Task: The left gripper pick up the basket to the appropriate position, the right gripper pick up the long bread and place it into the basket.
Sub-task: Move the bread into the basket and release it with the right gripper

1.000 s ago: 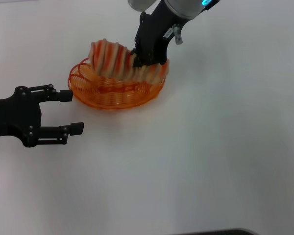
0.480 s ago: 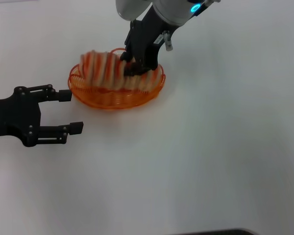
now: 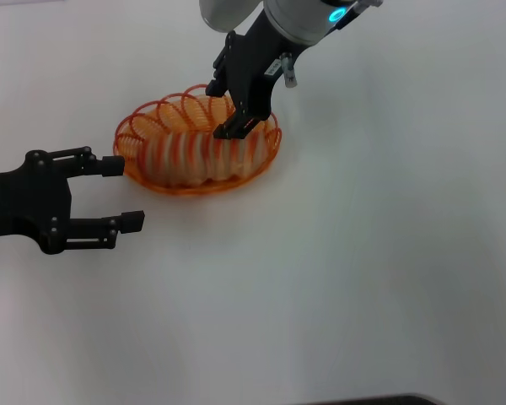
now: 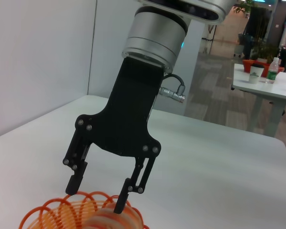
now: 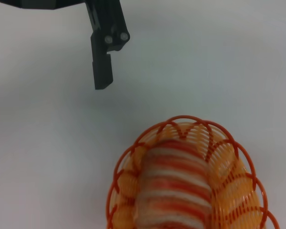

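The orange wire basket (image 3: 137, 128) sits on the white table in the upper middle of the head view. The long bread (image 3: 185, 156), tan with orange-red stripes, lies flat inside it. My right gripper (image 3: 226, 110) hovers open just above the basket's right half, and its fingers hold nothing. The left wrist view shows that right gripper (image 4: 95, 196) spread over the basket (image 4: 43, 212). My left gripper (image 3: 124, 194) hovers open above the table left of the basket, close to its rim but apart. The right wrist view looks down on the bread (image 5: 174, 191) in the basket (image 5: 181, 117).
White table surface (image 3: 346, 270) stretches around the basket on all sides. One finger of the left gripper (image 5: 102, 62) shows beyond the basket in the right wrist view. A room with other tables lies behind the right arm in the left wrist view.
The right gripper brought the tilted bread down into the basket and opened, letting it go; the bread now lies flat. The left arm has not moved.
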Tool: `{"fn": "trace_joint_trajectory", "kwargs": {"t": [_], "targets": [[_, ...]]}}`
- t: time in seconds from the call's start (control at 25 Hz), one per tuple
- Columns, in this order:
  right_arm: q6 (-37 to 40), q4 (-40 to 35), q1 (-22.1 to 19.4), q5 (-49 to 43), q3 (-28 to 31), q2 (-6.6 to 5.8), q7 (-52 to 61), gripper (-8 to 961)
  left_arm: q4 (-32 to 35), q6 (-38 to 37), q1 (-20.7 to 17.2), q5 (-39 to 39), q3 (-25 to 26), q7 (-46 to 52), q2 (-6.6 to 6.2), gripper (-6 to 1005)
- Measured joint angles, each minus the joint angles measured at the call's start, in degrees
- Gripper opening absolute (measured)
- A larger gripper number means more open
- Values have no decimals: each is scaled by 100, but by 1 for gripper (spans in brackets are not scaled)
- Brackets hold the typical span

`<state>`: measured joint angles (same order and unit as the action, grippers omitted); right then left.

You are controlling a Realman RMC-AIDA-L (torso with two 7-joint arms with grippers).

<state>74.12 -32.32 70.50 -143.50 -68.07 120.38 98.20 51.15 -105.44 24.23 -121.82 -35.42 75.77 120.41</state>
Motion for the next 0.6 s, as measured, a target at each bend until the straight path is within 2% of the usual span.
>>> {"fn": "trace_joint_trajectory", "kwargs": {"t": [0.12,0.28,0.44,0.6], "targets": [[-1,-86,-67,53,22,-13,2,643,0,0,-5,0,0,-1,0,810],[53,-650,-476,314,17,-24,11,638,0,6,-6,0,21,-1,0,810],[132,-1395,-1061,793,5,-36,29,636,0,8,-7,0,30,-1,0,810],[189,-1693,-1494,1204,88,-84,31,636,-1,17,-7,0,40,-2,0,810]]}}
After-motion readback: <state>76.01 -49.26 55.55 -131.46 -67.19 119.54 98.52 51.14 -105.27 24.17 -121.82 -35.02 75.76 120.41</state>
